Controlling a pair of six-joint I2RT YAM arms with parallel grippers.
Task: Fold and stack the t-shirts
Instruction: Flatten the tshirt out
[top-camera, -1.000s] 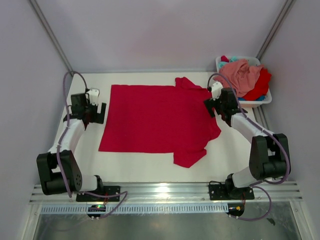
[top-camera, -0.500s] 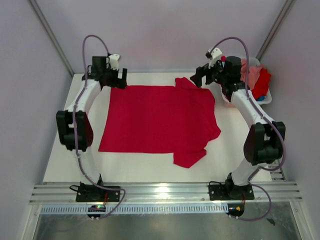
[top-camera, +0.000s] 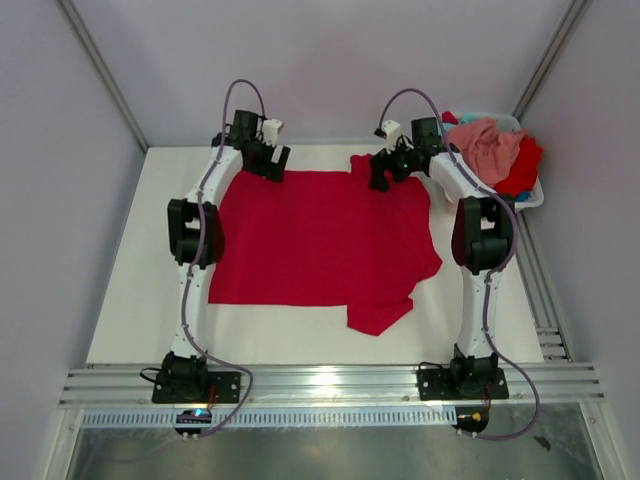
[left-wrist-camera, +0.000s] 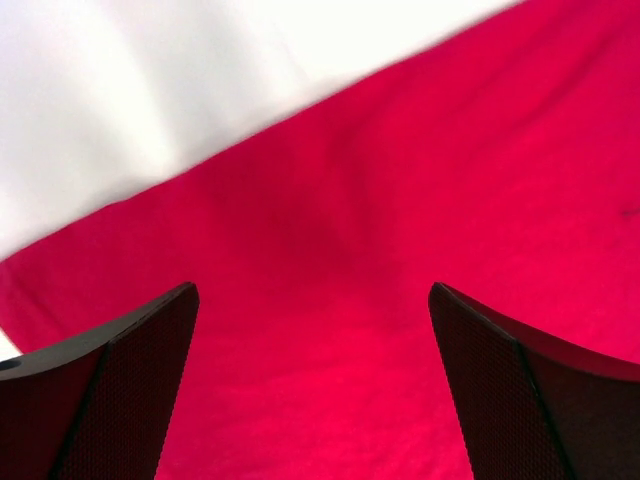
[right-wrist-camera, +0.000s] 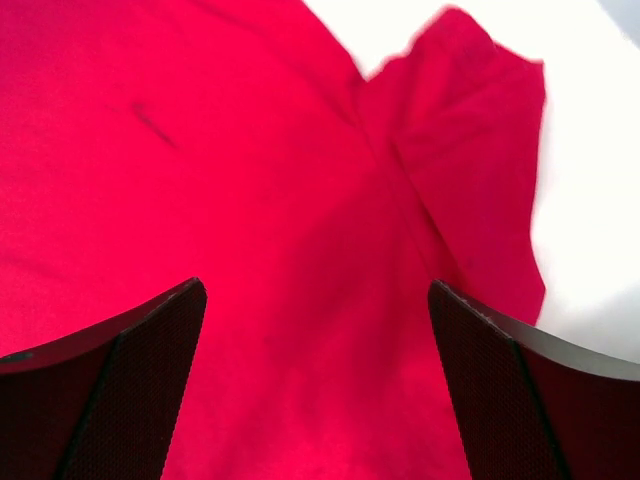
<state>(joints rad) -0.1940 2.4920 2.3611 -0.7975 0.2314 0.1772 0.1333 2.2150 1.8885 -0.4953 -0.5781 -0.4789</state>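
You've got the red t-shirt (top-camera: 320, 240) spread flat over the middle of the table (top-camera: 120, 300). The body is wide and smooth, and both sleeves are on the right side: one at the far right corner, one drooping toward the near edge.

L arm reaches far out. The left gripper (top-camera: 272, 160) sits over the shirt's far left corner. In the wrist cam the left gripper (left-wrist-camera: 312, 290) has its jaws spread wide with nothing between them, just red cloth below and the shirt's edge running diagonally against white tabletop (can't tell if the tips touch the fabric).

R arm mirrors it. The right gripper (top-camera: 385, 172) is at the far sleeve, near the collar end. In its own cam the right gripper (right-wrist-camera: 315, 285) is also wide apart and gripping nothing. The sleeve lies ahead and to the right, with a small dark mark on the cloth at upper left.

The other t-shirts are heaped in the white basket (top-camera: 537, 198) at the far right corner of the table: a salmon pink shirt (top-camera: 485, 145) on top, a second red shirt (top-camera: 522, 165) beside it, and a bit of teal cloth (top-camera: 465, 119) peeking out at the back (all well apart from both grippers).
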